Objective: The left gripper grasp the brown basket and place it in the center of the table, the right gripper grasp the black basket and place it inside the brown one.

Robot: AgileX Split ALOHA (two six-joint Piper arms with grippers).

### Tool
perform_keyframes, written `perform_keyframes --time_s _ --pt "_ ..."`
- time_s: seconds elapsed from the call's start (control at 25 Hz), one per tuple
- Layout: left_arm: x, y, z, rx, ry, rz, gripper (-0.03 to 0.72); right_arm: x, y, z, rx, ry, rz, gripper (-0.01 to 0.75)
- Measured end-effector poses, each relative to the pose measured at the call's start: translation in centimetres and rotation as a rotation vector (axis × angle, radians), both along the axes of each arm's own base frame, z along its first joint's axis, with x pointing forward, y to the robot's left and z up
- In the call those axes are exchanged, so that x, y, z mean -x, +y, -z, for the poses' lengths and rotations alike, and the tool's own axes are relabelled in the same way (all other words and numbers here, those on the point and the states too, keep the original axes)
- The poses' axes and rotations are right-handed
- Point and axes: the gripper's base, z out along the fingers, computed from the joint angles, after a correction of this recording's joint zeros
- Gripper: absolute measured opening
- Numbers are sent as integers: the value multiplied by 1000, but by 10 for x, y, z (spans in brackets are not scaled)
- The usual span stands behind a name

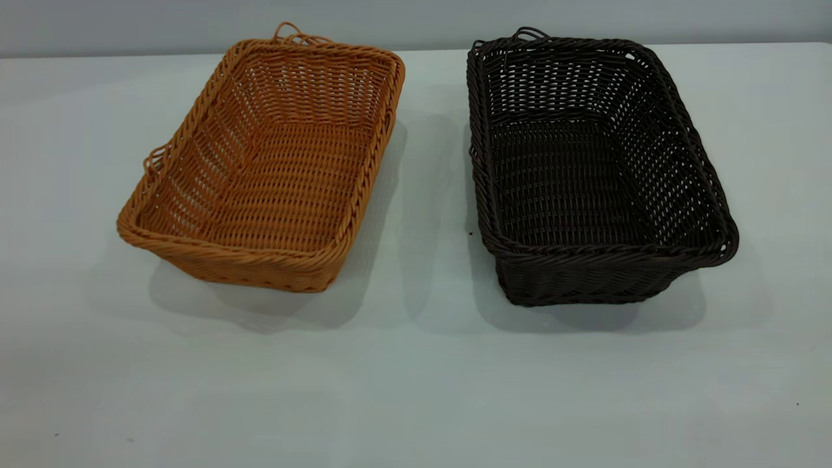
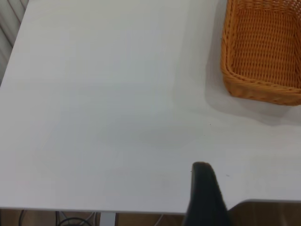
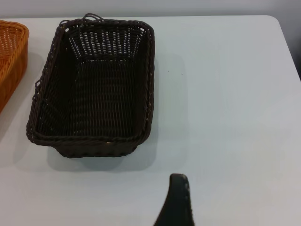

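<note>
The brown basket stands on the table at the left, empty. The black basket stands to its right, empty, with a gap between them. Neither arm shows in the exterior view. In the left wrist view one finger of my left gripper hangs over the table's near edge, far from the brown basket; nothing is held. In the right wrist view one finger of my right gripper is above bare table, short of the black basket; it is empty.
The table's edge and the floor below show in the left wrist view. The table's far right corner shows in the right wrist view. A wall runs behind the baskets.
</note>
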Motion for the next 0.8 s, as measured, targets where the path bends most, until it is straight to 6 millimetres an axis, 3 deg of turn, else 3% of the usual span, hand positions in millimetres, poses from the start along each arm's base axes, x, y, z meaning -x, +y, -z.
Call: perform_keyframes --time_s 0.6,0.8 --pt "0 0 0 -3 0 2 433 -1 2 0 -20 4 -11 574" --pt "-14 0 -6 1 92 3 460 -24 7 -3 -65 131 -37 592"
